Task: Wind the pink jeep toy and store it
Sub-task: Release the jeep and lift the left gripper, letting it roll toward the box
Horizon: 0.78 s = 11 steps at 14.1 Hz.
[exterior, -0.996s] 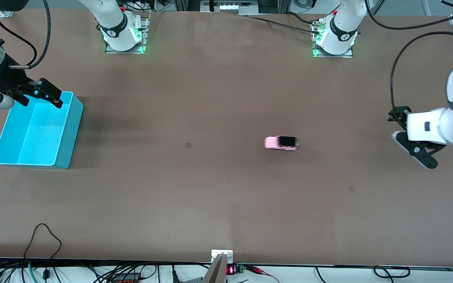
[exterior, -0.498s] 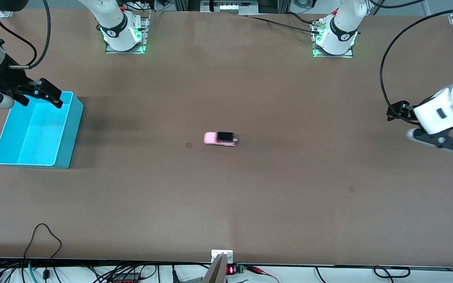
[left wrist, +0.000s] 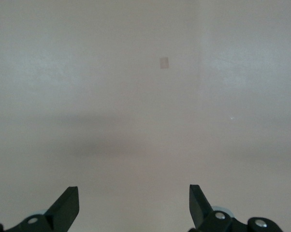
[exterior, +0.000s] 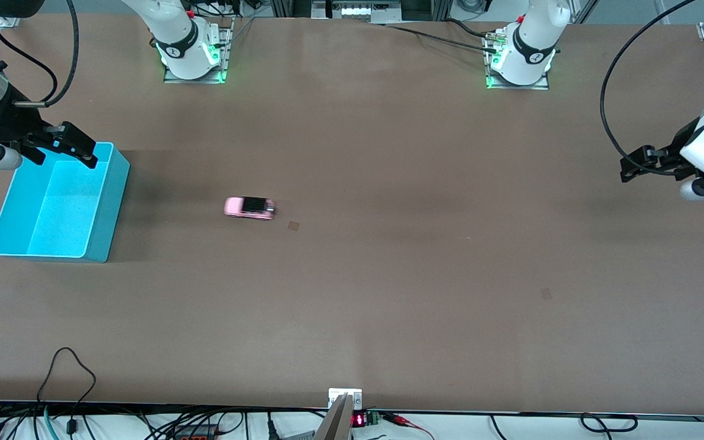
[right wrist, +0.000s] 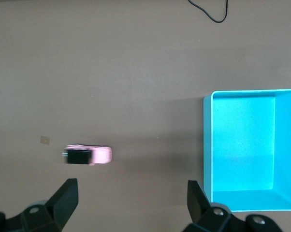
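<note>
The pink jeep toy (exterior: 249, 208) stands alone on the brown table, between the table's middle and the cyan bin (exterior: 106, 208), with its pink nose toward the bin. In the right wrist view the jeep (right wrist: 87, 155) lies apart from the bin (right wrist: 207, 145). My right gripper (exterior: 62, 150) hangs open and empty over the bin's rim nearest the robots' bases; its own view shows the gripper (right wrist: 132, 198) above bare table beside the bin. My left gripper (exterior: 636, 165) is open and empty over the left arm's end of the table, and in its wrist view (left wrist: 133, 203) only tabletop shows.
A small tape patch (exterior: 293, 225) sits on the table close beside the jeep, and another patch (exterior: 546, 294) lies nearer the front camera toward the left arm's end. A black cable (exterior: 66, 366) loops onto the table's front edge.
The jeep has rolled across the table from near the left arm's side toward the cyan bin. The left arm has drawn back and up toward its end. The right arm has not moved.
</note>
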Each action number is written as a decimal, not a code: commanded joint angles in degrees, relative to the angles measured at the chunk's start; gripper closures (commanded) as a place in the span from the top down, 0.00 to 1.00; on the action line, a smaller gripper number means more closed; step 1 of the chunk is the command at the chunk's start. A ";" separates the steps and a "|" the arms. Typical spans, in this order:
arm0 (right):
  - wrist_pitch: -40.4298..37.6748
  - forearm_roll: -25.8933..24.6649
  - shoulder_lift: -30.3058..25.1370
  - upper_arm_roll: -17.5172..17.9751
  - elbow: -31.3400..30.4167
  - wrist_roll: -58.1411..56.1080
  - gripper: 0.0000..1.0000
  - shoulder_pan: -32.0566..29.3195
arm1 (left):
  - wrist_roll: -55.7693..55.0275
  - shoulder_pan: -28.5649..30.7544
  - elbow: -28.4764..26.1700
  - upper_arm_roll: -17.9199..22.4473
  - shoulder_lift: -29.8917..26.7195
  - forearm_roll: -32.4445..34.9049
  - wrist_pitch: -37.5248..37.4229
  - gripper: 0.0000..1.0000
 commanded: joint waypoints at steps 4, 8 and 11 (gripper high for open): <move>-0.32 -0.24 0.55 -0.11 1.27 -0.63 1.00 0.05 | 7.85 -1.00 -0.77 0.75 -1.94 -0.66 -2.34 1.00; -0.32 -0.24 0.55 -0.11 1.27 -0.63 1.00 0.05 | 8.11 -0.91 -0.24 0.66 -2.11 -0.75 -5.16 1.00; -0.32 0.37 0.46 -0.11 1.36 -0.63 1.00 -0.04 | 8.11 -0.91 -0.24 0.75 -2.11 -0.75 -5.16 1.00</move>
